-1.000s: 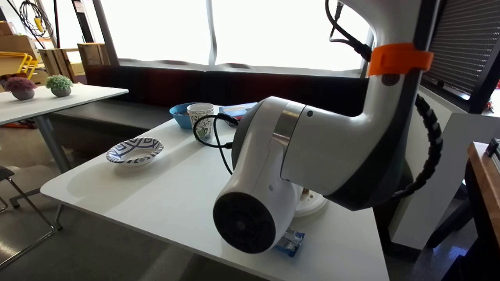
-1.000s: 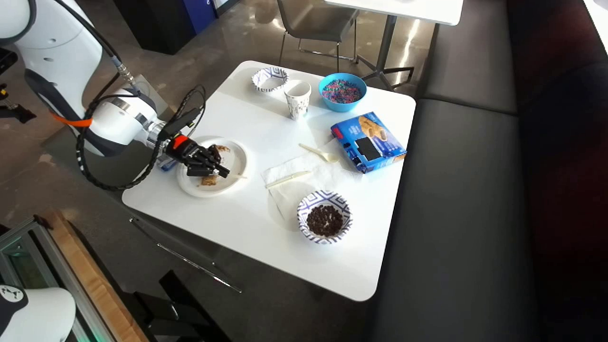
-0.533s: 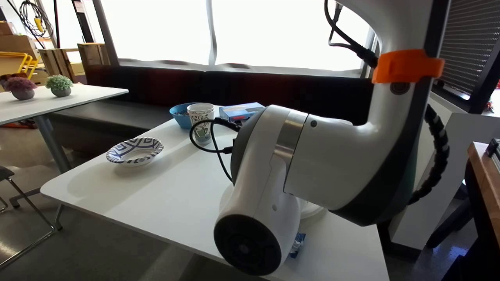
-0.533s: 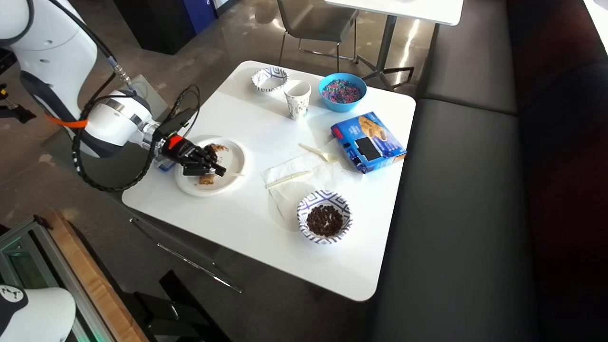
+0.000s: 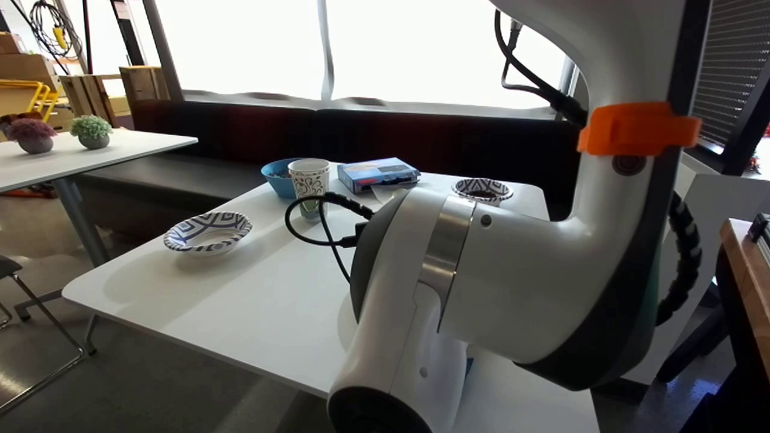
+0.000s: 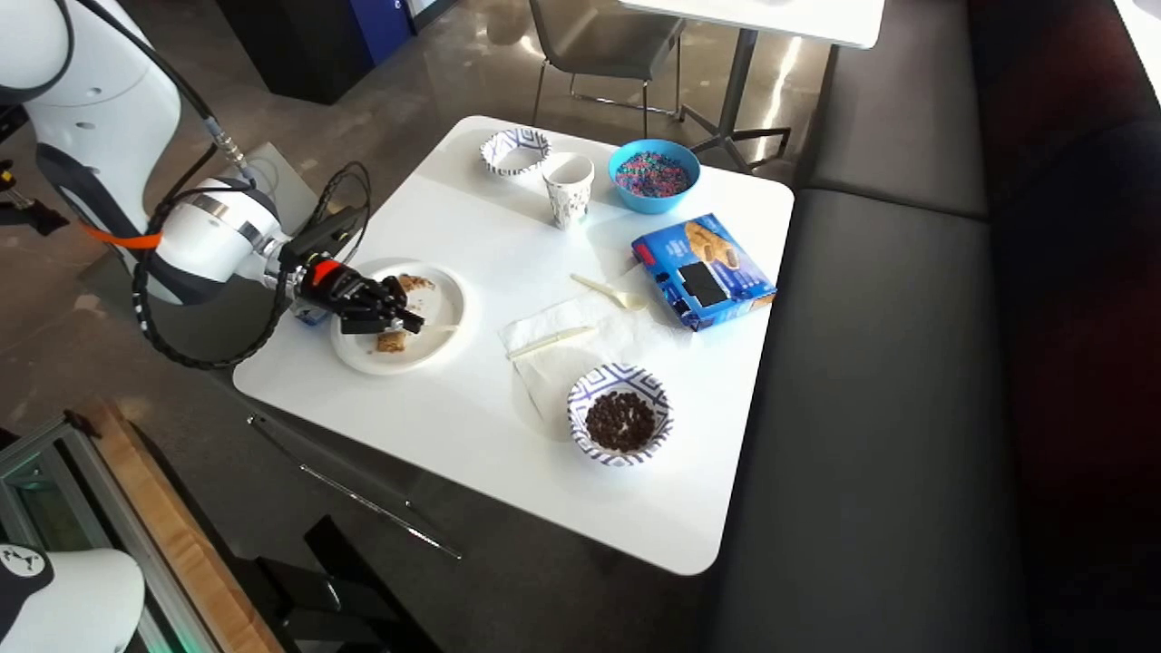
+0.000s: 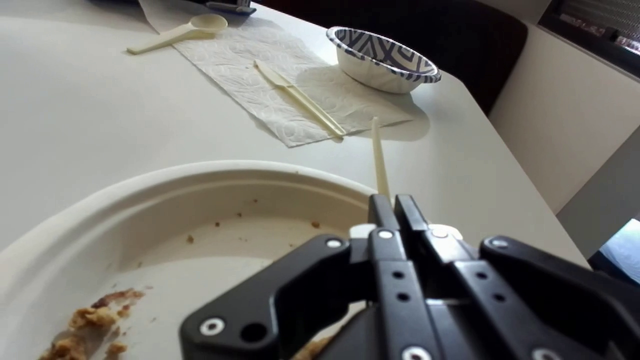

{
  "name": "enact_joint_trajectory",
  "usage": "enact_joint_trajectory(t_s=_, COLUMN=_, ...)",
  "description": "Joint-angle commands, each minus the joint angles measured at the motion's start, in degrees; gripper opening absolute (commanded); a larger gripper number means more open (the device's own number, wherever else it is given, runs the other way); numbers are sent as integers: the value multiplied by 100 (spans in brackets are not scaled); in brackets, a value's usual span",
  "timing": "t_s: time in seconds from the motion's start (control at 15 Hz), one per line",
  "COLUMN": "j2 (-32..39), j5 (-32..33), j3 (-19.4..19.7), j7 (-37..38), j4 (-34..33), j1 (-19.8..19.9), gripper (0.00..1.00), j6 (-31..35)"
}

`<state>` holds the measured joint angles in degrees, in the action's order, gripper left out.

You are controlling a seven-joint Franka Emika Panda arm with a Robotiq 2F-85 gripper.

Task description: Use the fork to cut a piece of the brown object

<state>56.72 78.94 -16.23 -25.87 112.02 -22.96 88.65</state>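
Observation:
My gripper point(image 6: 413, 324) is over the white plate point(image 6: 399, 369) in an exterior view. Its jaws are nearly closed on the fork, a pale yellow utensil whose handle point(image 7: 380, 165) sticks out ahead of the fingertips in the wrist view. The handle also shows in an exterior view point(image 6: 440, 327); the tines are hidden. The brown object is in parts on the plate: one piece point(image 6: 391, 342) beside the gripper, crumbly bits point(image 6: 415, 283) on its far side. Crumbs point(image 7: 92, 317) lie at lower left in the wrist view. The arm hides the gripper in an exterior view.
A knife point(image 7: 305, 102) and spoon point(image 7: 185, 32) lie on a napkin point(image 7: 350, 100). A patterned bowl of dark bits point(image 6: 620, 422), a blue box point(image 6: 662, 272), a cup point(image 6: 570, 190), a blue bowl point(image 6: 655, 177) and a patterned bowl point(image 6: 515, 151) stand farther off. A blue wrapper point(image 6: 311, 316) lies beside the plate.
The arm has moved slightly back toward the robot's base, still with the fork. The plate and the brown piece have shifted slightly the same way.

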Motion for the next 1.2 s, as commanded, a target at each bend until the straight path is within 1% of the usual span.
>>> enact_joint_trajectory(t_s=0.0, j2=358, j5=105, j3=-67, j7=134, j4=-223, j1=77, gripper=2, j6=104)
enact_joint_trajectory(t_s=0.07, j2=403, j5=19, j3=-27, j7=130, j4=-286, j1=20, gripper=2, j6=-91)
enact_joint_trajectory(t_s=0.2, j2=432, j5=-32, j3=8, j7=143, j4=-336, j1=-27, gripper=2, j6=-253)
enact_joint_trajectory(t_s=0.47, j2=325, j5=65, j3=-74, j7=111, j4=-212, j1=106, gripper=2, j6=-12)
enact_joint_trajectory(t_s=0.53, j2=251, j5=37, j3=-78, j7=182, j4=-138, j1=120, gripper=2, j6=-34)
enact_joint_trajectory(t_s=0.8, j2=-104, j5=92, j3=-192, j7=426, j4=293, j1=318, gripper=2, j6=278)
enact_joint_trajectory(t_s=1.13, j2=-483, j5=0, j3=-275, j7=872, j4=806, j1=516, gripper=2, j6=299)
